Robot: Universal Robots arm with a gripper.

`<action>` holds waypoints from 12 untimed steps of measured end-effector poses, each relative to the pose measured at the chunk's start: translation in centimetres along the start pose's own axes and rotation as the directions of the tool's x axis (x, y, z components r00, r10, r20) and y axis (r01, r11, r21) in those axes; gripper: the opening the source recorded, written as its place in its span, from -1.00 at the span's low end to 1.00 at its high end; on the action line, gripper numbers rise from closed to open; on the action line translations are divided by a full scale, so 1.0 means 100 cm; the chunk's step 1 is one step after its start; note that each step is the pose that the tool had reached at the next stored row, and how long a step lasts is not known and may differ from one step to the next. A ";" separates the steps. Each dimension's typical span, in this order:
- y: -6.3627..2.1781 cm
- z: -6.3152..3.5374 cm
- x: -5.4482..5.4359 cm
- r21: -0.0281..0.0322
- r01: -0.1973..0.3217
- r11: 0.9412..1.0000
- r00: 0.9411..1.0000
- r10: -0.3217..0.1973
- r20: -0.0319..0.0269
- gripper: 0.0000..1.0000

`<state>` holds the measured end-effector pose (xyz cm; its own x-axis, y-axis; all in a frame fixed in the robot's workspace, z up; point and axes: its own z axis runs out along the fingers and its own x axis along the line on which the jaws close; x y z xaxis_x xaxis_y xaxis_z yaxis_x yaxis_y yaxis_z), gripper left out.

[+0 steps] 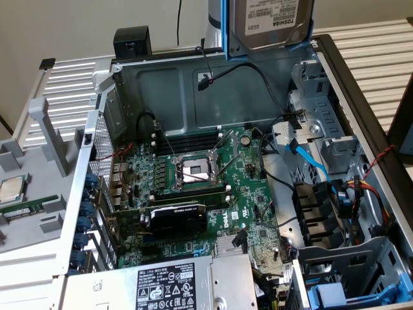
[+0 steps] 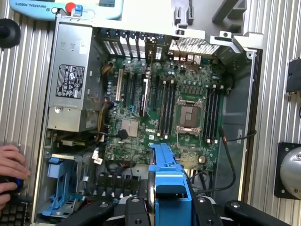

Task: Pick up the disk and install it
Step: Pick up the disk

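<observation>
Well, the disk [image 1: 271, 22] hung at the top of the exterior frame, above the open case [image 1: 161, 84]: smooth silver-grey metal with a white label. From the wrist view I saw its blue plastic carrier [image 2: 169, 183] edge-on, a glossy ridged bar between the black fingers [image 2: 136, 212] of the gripper [image 2: 170, 212], which was clamped on the disk from both sides. That view also gave me the green motherboard [image 2: 160, 103], the ribbed metal table [image 2: 19, 84] and a person's hand [image 2: 10, 172]. The wrist faced straight down over the case.
</observation>
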<state>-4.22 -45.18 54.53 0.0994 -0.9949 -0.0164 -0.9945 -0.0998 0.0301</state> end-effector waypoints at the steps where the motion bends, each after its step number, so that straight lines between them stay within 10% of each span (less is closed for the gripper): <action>1: -0.0001 -0.0001 0.002 0.000 0.000 1.000 1.000 0.000 0.000 -0.26; 12: 0.0000 -0.0005 0.029 0.000 -0.001 1.000 1.000 0.001 0.004 -0.26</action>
<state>-3.94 -48.05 54.53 0.0980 -0.9950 -0.0204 -0.9947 -0.0985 0.0297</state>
